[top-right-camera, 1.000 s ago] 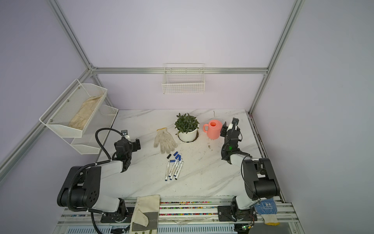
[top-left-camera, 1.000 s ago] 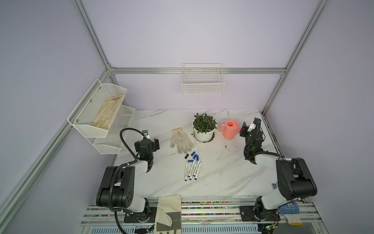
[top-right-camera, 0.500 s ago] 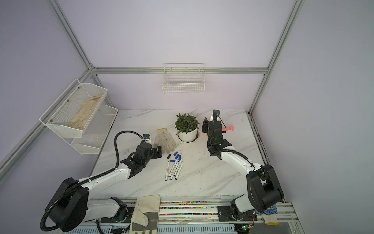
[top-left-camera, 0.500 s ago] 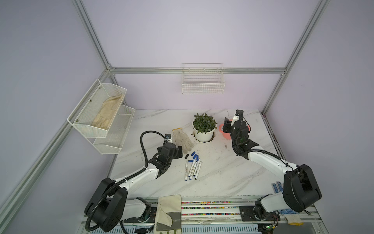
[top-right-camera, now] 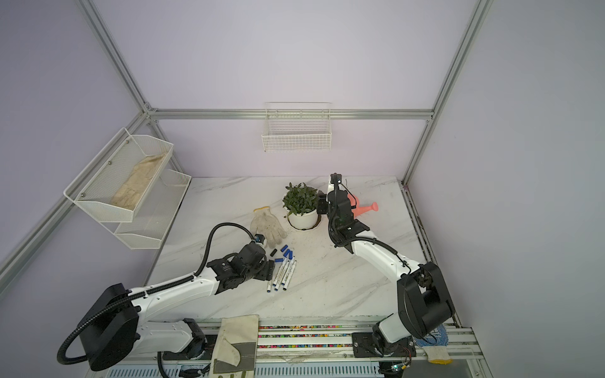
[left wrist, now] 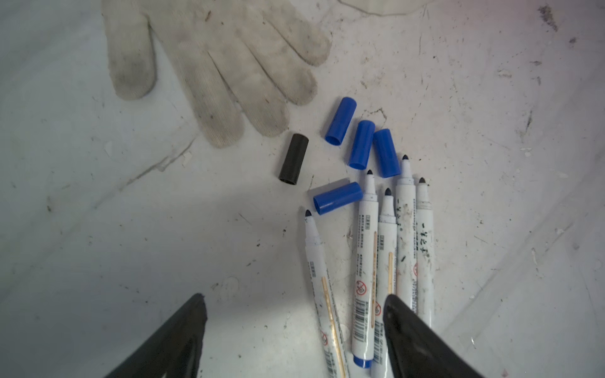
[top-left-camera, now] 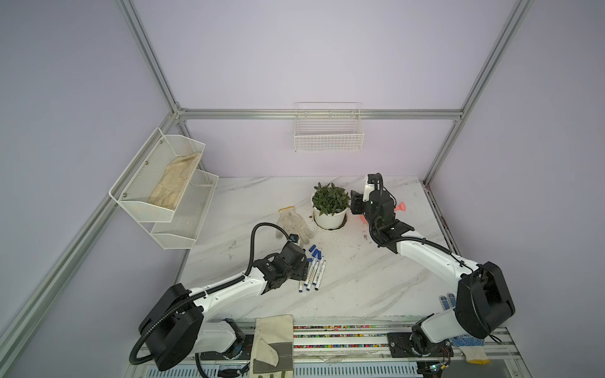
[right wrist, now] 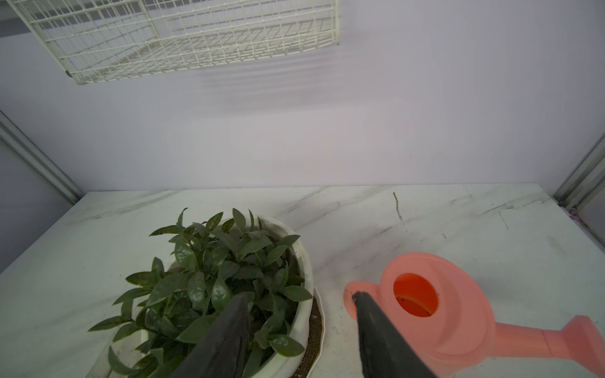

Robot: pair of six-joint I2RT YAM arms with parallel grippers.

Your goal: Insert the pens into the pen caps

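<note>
pens (left wrist: 365,261): 5, white, all uncapped
blue caps (left wrist: 361,144): 4
black cap (left wrist: 293,159): 1
gloves (top-left-camera: 293,222): 4, each of a different sort, one partly hidden
potted plant (top-left-camera: 330,199): 1
watering can (right wrist: 465,294): 1, pink
wire basket (top-left-camera: 328,137): 1
mesh rack (top-left-camera: 144,209): 1, two tiers
robot arms (top-left-camera: 229,291): 2

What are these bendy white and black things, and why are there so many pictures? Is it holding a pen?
They are two robot arms, a left arm and a right arm, each ending in pinching jaws. Two pictures look down from above at the whole table; two come from small cameras on the wrists. On the table lie five pens, four blue caps, one black cap, a glove, a potted plant and a pink watering can. The left jaws hang open over the pens; the right jaws are open near the plant. Nothing is held.
</note>
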